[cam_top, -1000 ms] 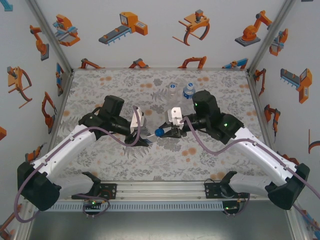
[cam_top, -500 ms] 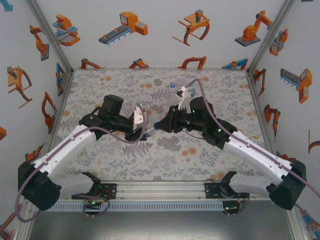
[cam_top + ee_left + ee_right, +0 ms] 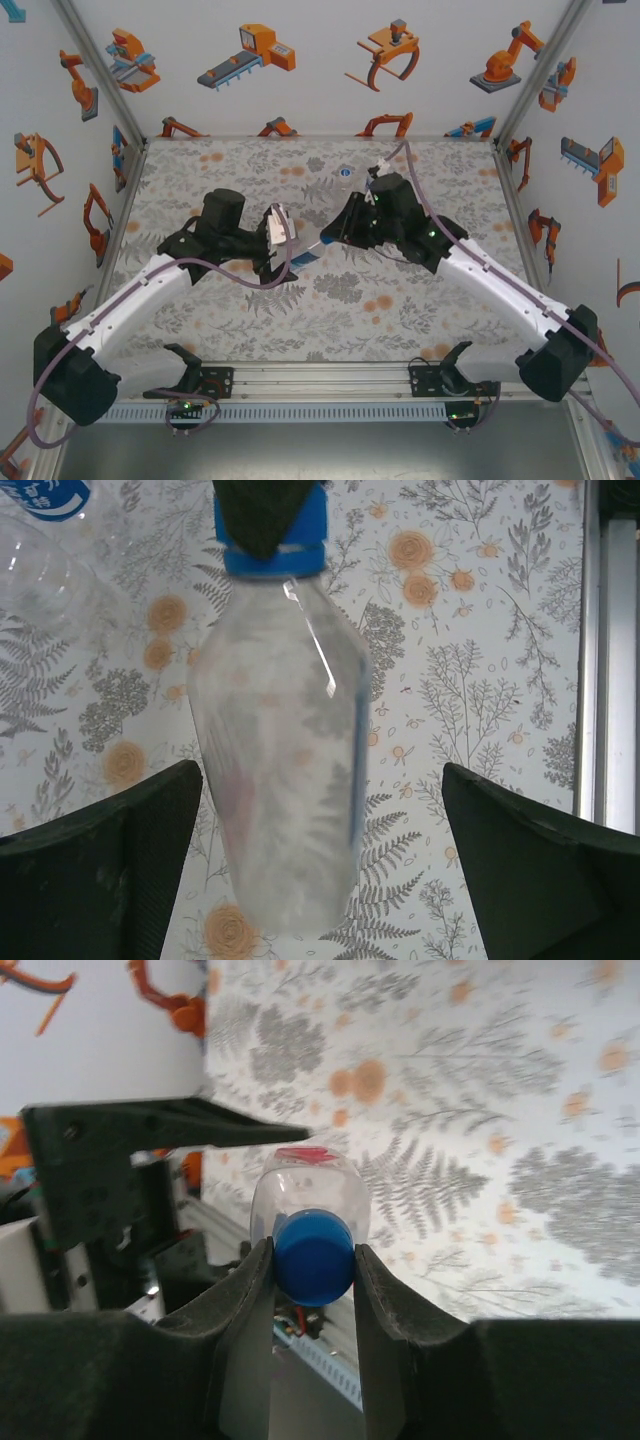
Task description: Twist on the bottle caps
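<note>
The held bottle (image 3: 306, 249) hangs in the air over the middle of the table (image 3: 210, 165), stretched between the two hands. It is clear plastic, and the floral mat (image 3: 470, 680) shows through its body in the left wrist view. The blue cap (image 3: 313, 1258) sits on its neck.

The right hand (image 3: 312, 1250) is pinched narrow on that cap, one finger pressed to each side, with the bottle's shoulder beyond them. The left hand (image 3: 322, 770) stands wide around the bottle's body: one finger (image 3: 110, 870) lies right at the bottle's side, while mat shows between the bottle and the other.

Another clear bottle with a blue label (image 3: 45, 540) shows at the top left corner of the left wrist view. In the top view a small bottle (image 3: 345, 174) stands near the far edge of the table, just beside the right arm; whether it is the same one I cannot tell.

Open mat lies between the hands and the arm bases. The side walls stand well apart from both hands. A metal rail (image 3: 600, 680) runs along the mat's edge in the left wrist view.
</note>
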You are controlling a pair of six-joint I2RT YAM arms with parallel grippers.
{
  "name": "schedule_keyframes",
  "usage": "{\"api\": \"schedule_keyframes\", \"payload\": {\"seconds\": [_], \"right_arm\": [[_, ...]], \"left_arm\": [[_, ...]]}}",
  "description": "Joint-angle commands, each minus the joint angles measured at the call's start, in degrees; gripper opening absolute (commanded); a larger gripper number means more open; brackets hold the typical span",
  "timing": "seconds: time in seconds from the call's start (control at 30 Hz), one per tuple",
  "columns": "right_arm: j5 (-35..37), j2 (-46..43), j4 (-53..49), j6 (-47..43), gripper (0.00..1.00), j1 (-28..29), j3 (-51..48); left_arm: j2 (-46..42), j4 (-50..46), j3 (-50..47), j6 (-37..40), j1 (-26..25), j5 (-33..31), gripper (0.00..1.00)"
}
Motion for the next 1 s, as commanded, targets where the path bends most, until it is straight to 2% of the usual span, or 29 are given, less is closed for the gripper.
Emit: {"api": "schedule_keyframes", "payload": {"seconds": [0.0, 0.1, 0.27, 0.5, 0.67, 0.73, 0.9, 0.97], "right_arm": [[5.67, 4.54, -13.16, -13.77, 0.0, -2.47, 6.53], [10.95, 9.62, -18.24, -21.94, 0.0, -3.82, 11.68], [15.98, 16.63, -18.43, -29.46, 0.0, -5.6, 17.96], [18.16, 25.11, -14.96, -34.18, 0.0, -6.78, 24.16], [19.38, 29.95, -16.47, -36.48, 0.01, -6.96, 28.37], [19.36, 30.37, -16.29, -36.48, 0.06, -6.93, 28.31], [18.68, 30.59, -16.36, -35.84, 0.33, -6.98, 28.28], [18.43, 30.68, -16.53, -35.78, 0.39, -6.96, 28.85]], "left_arm": [[-1.86, 1.3, -0.14, -1.78, -0.02, -1.73, 0.97], [-2.89, 1.68, -0.72, -3.33, 0.06, -3.99, 0.97], [-5.65, 4.39, -3.3, -5.57, 0.25, -7.37, 0.97], [-8.1, 5.03, -5.23, -7.2, 0.46, -9.28, 0.97], [-8.99, 4.8, -5.97, -7.64, 0.51, -9.97, 0.97], [-9.22, 4.93, -6.3, -7.67, 0.61, -10.23, 0.97], [-9.31, 4.95, -6.67, -7.7, 0.68, -10.94, 0.97], [-9.09, 4.98, -6.67, -7.63, 0.78, -11.12, 0.97]]}}
